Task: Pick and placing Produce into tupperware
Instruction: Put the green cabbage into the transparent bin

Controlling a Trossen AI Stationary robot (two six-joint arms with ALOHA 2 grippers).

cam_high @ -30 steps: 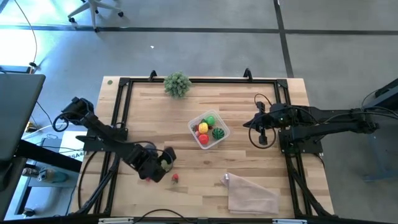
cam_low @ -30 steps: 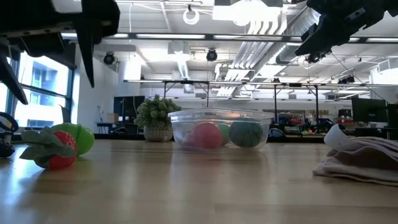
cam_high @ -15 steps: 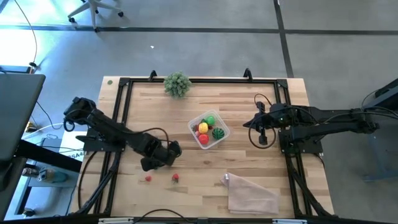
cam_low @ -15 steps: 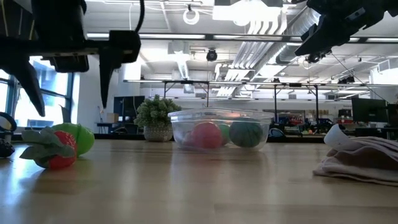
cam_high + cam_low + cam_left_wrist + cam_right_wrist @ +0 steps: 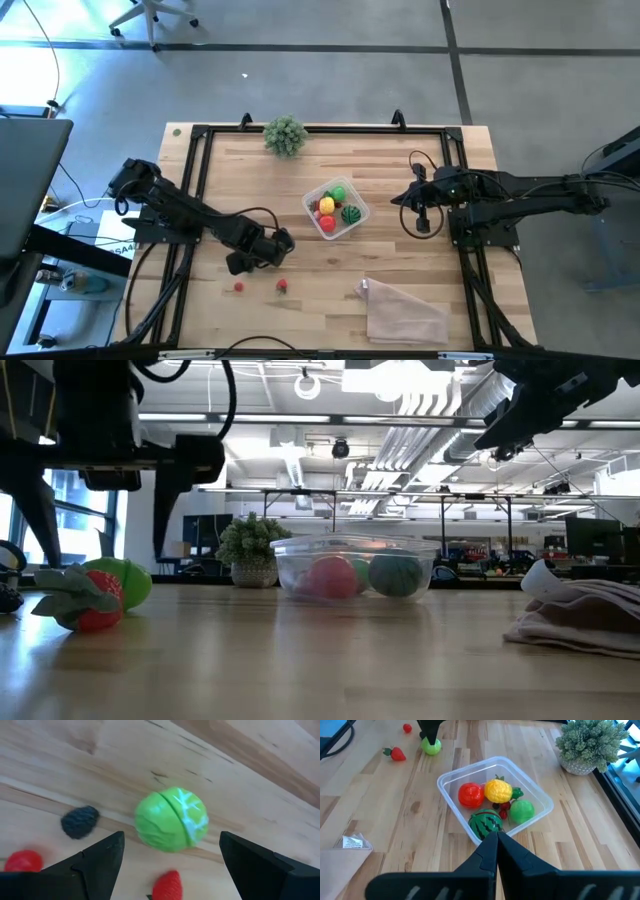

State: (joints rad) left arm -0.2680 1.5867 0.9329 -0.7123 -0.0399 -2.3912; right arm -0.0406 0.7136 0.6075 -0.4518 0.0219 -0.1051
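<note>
The clear tupperware (image 5: 336,208) stands mid-table and holds a red fruit (image 5: 471,794), a yellow one (image 5: 498,790), a green one (image 5: 521,811), a striped melon ball (image 5: 486,824) and tiny dark red berries (image 5: 504,809). Loose produce lies near the front left: a green ball (image 5: 171,819), a strawberry (image 5: 282,286), a small red berry (image 5: 238,287) and a dark berry (image 5: 80,822). My left gripper (image 5: 262,250) hangs open above the green ball, pointing down, one finger on each side and clear of it. My right gripper (image 5: 496,837) is shut, raised at the table's right, empty.
A potted grey-green leafy clump (image 5: 286,134) stands at the far edge. A folded pale pink-grey cloth (image 5: 405,312) lies at the front right. A black frame (image 5: 200,130) borders the wooden table top.
My left gripper has moved toward the far edge and a little to the right, sinking slightly, and now stands over the green ball, still open. The small red berry it covered before now shows. The produce has not moved.
</note>
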